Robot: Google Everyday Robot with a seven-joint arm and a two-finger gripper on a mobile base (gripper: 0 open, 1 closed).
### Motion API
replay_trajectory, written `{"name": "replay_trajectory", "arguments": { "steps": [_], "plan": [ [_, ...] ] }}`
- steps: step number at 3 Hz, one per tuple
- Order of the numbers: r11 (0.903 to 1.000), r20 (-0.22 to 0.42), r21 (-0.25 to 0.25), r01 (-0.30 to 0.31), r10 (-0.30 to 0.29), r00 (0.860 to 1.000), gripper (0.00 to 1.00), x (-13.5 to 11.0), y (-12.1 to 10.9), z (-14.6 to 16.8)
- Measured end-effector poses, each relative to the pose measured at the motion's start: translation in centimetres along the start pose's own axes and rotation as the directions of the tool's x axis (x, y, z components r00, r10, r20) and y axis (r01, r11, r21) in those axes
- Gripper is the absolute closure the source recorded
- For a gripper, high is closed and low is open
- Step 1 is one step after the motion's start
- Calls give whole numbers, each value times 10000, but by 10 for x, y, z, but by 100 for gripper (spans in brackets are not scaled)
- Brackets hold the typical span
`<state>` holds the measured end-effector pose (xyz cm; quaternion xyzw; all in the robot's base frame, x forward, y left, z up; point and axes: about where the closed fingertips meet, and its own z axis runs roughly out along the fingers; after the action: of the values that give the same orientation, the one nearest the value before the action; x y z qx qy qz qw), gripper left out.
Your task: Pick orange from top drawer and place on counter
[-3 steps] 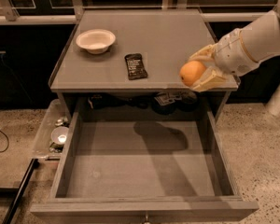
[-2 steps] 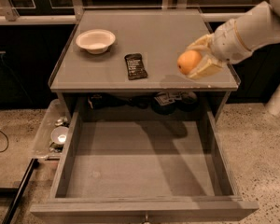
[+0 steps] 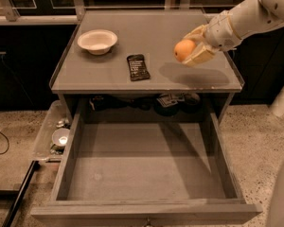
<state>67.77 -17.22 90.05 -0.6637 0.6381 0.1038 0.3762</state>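
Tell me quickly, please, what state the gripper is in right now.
Gripper: shut on the orange, held above the counter.

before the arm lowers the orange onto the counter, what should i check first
1. Grip: ok. The gripper is shut on the orange.
2. Over the counter, not the top drawer: ok. The orange's shadow falls on the counter's right part.
3. Landing spot bare: ok. The white bowl and dark flat packet lie apart, to the left.
4. Orange resting on the counter: not ok. It hangs above its shadow.
5. Margin from the counter's right edge: ok.
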Motion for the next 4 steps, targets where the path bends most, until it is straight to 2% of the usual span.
{"name": "replay_trajectory", "arguments": {
  "steps": [1, 2, 3, 4],
  "plan": [
    [9969, 347, 198, -761, 754, 9965, 100, 9, -21, 10],
    [9796, 412, 553, -1930, 1909, 9807, 100, 25, -33, 17],
    [9645, 427, 480, -2598, 2578, 9652, 100, 33, -36, 31],
    [9537, 281, 313, -2990, 2982, 9541, 100, 38, -36, 43]
  ]
}}
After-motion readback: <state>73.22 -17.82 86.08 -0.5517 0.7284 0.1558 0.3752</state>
